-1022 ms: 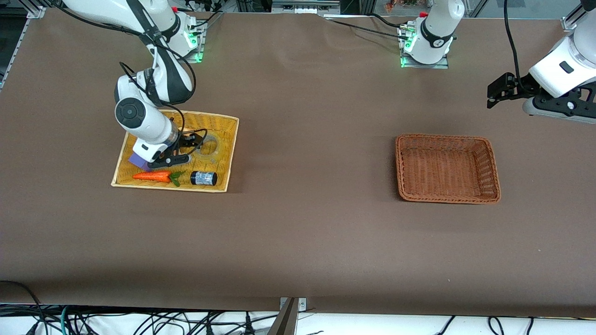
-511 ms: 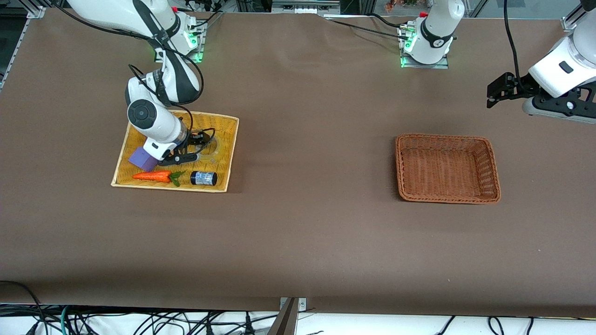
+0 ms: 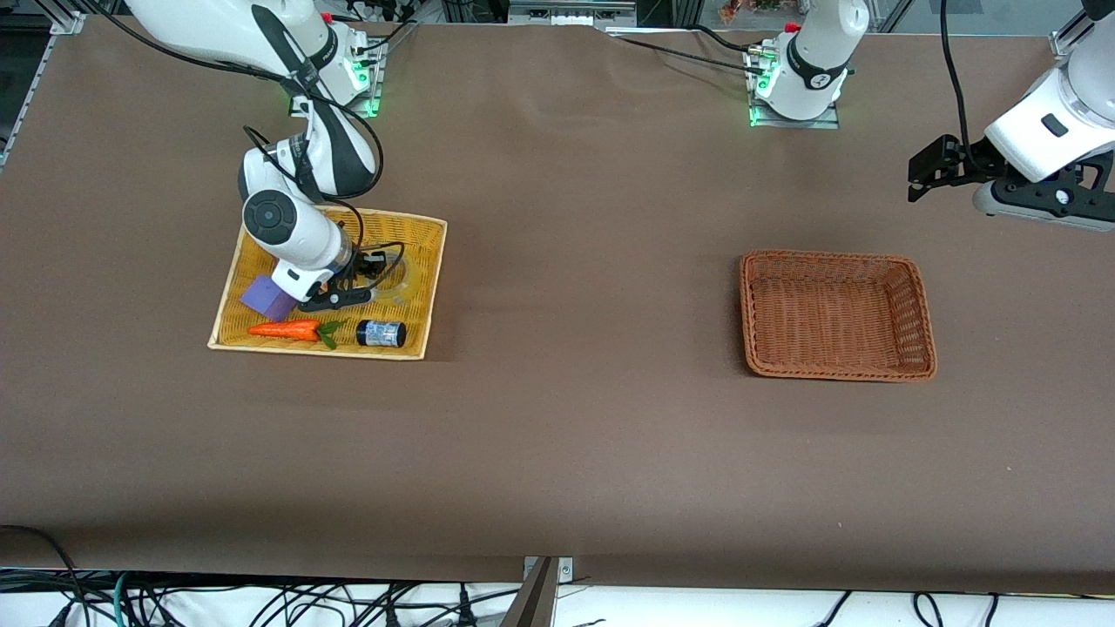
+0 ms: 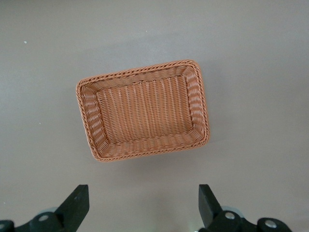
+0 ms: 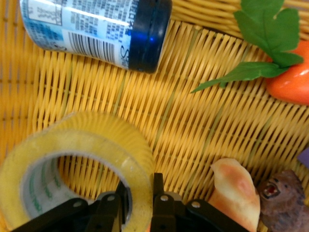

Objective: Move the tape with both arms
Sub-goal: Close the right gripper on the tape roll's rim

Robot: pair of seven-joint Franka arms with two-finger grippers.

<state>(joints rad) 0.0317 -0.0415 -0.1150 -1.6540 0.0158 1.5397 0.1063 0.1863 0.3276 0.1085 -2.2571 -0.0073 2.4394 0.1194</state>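
We found the right gripper (image 5: 140, 200) clamped on the tape's (image 5: 96, 145) wall in the yellow tray (image 3: 431, 287); the left gripper (image 4: 142, 205) hung wide open, holding nothing, over the brown basket (image 4: 145, 150).

We found the tape (image 3: 402, 277), jar (image 3: 381, 333) and carrot (image 3: 286, 330) in the tray (image 3: 433, 287); the basket (image 3: 836, 315) stood well apart toward the left arm's end.

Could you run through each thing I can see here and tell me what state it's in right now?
tape: lying in the yellow tray, its wall pinched.
right gripper: jaws shut on the tape.
left gripper: jaws open, empty, waiting above the brown basket.
brown basket: empty.
yellow tray: holding several items.
jar: on its side, lid on.
toy carrot: lying flat.
purple block: resting in the tray.
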